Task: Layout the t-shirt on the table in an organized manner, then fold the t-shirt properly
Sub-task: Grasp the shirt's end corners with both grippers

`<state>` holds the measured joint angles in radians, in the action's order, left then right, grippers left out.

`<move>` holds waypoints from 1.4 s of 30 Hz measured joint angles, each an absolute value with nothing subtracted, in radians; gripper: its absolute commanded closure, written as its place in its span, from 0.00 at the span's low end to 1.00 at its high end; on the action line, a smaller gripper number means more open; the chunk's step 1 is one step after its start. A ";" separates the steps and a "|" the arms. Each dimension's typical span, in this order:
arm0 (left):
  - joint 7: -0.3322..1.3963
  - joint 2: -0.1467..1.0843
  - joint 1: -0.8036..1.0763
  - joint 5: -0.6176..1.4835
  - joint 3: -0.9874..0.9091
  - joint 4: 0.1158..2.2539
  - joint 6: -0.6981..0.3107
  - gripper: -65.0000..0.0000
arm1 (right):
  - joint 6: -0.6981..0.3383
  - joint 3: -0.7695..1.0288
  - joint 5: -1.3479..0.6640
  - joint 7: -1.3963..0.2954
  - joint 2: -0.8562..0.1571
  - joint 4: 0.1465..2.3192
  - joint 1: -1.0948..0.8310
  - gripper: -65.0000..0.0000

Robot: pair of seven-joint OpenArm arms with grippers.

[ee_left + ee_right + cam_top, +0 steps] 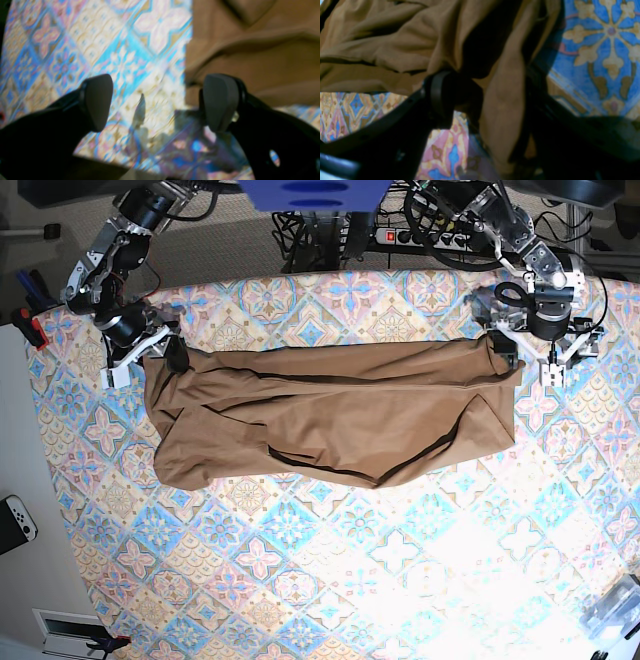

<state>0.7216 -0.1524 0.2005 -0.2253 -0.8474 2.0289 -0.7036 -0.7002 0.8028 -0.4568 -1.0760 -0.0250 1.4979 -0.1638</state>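
Black fingers (97,102) of the left pincer (158,102) stand wide apart with nothing between them, over the table (100,37), and the t-shirt (250,50) lies just past its right finger. Brown cloth of the t-shirt (395,50) is bunched between the right pincer (480,100) fingers, which stand part open around it. From above, the t-shirt (330,415) lies stretched between both pincers on the table (330,580).
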 measured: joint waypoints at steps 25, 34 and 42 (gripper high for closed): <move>0.681 -0.093 0.078 -0.180 -0.846 1.639 -0.708 0.63 | -0.696 0.803 -0.444 -1.094 -0.028 1.504 -0.169 0.91; 0.638 -0.097 0.112 -0.192 -0.840 1.641 -0.715 1.00 | -0.696 0.803 -0.442 -1.099 -0.034 1.504 -0.172 1.00; 0.663 -0.099 0.214 -0.255 -0.846 1.763 -0.710 1.00 | -0.708 0.846 -0.445 -1.188 -0.106 1.500 -0.169 1.00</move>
